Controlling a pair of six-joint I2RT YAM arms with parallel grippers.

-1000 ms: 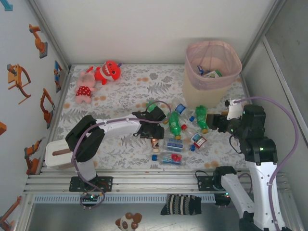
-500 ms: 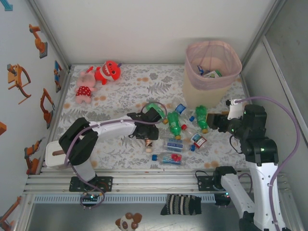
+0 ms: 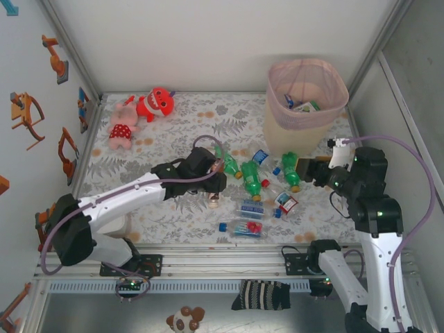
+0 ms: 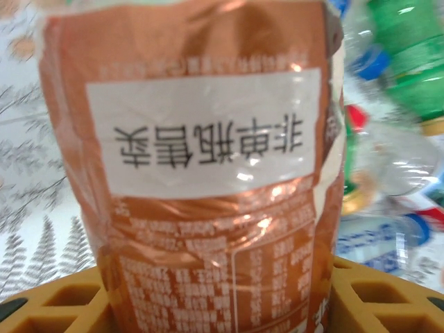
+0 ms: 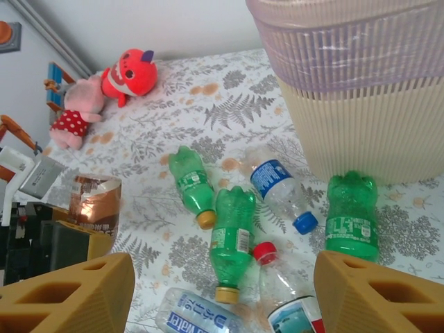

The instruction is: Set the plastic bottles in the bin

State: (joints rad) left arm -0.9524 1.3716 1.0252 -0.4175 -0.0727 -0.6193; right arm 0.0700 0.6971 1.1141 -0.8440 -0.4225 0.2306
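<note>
My left gripper (image 3: 211,182) is shut on a brown-labelled plastic bottle (image 3: 214,200), which is held up off the mat at the left edge of the bottle pile. That bottle (image 4: 208,173) sits between my yellow fingers (image 4: 378,295) in the left wrist view. Several more plastic bottles lie on the mat: green ones (image 3: 251,179) (image 3: 290,170) (image 5: 232,232), a clear blue-labelled one (image 5: 274,180) and a red-capped one (image 5: 291,305). My right gripper (image 3: 310,172) (image 5: 222,277) hangs open above the pile's right side, holding nothing. The bin (image 3: 305,132) (image 5: 368,118) stands behind the pile with bottles inside.
A red plush toy (image 3: 158,103) and a pink one (image 3: 122,128) lie at the back left of the floral mat. White walls close in the sides and back. An aluminium rail (image 3: 229,260) runs along the near edge.
My left gripper has closed on the brown bottle and lifted it off the mat, while the left arm swung out to the left. The right arm has hardly moved.
</note>
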